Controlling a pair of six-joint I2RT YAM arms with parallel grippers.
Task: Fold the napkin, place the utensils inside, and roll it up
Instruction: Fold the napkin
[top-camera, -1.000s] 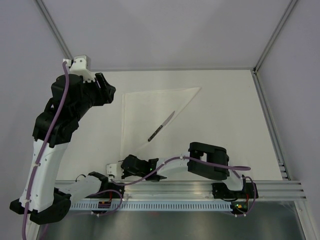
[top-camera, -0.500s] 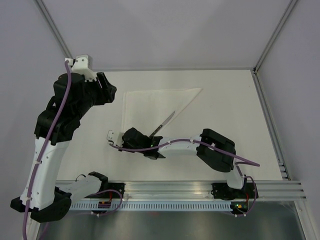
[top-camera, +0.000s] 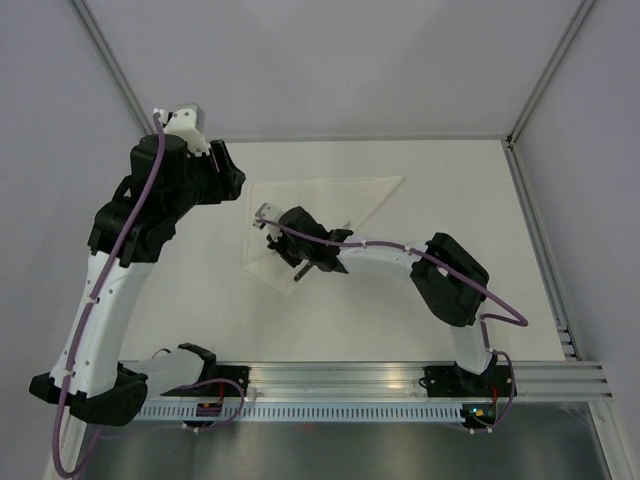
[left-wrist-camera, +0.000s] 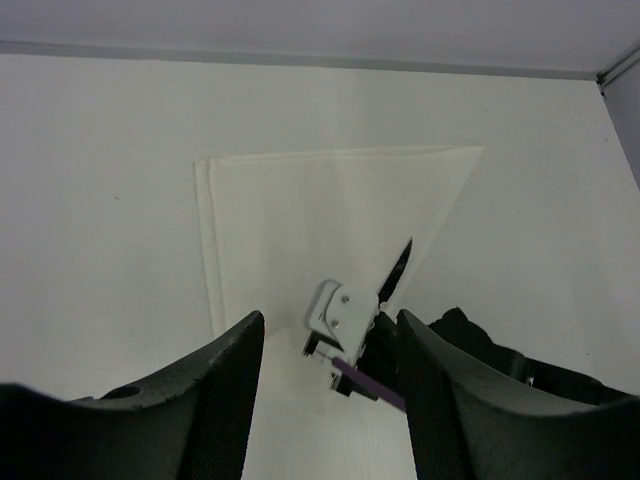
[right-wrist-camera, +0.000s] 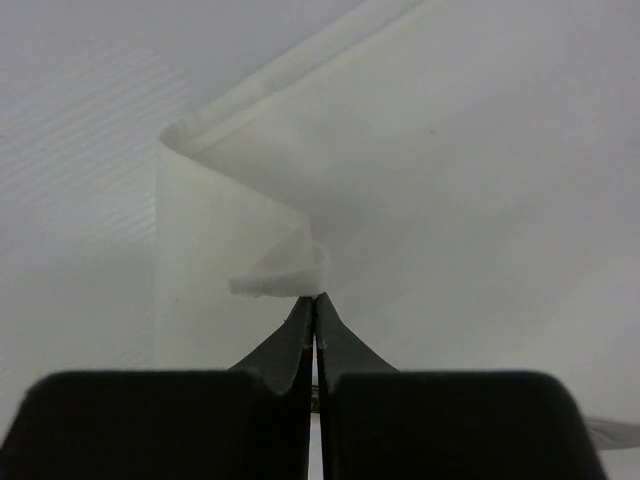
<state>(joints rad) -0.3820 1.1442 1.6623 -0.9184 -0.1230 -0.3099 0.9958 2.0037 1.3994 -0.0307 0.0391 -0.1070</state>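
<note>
My right hand is closed tight, its two dark fingers pressed together, and a curled bit of the napkin edge is pinched at their tips. From above I see this hand reaching out over the middle of the cloth, with the near part of the napkin drawn up under it into a loose, slanting fold. The rest of the napkin lies flat on the cream counter as a white triangle, its long edge slanting along the near right side. A knife lies on the cloth just beside my right hand. The arm covers most of it from above, so only the blade tip peeks out on the right, and the handle end on the near side. Farther off, at the far-left corner of the napkin, my left hand hangs above the counter with its fingers partly open, holding nothing and touching nothing.

A second ago my right hand sat low by the counter's near edge, at the napkin's near corner, and that corner lay flat. Now the hand has carried that corner toward the far side. The left hand has shifted a little farther out and is just as wide. The knife has not moved.
</note>
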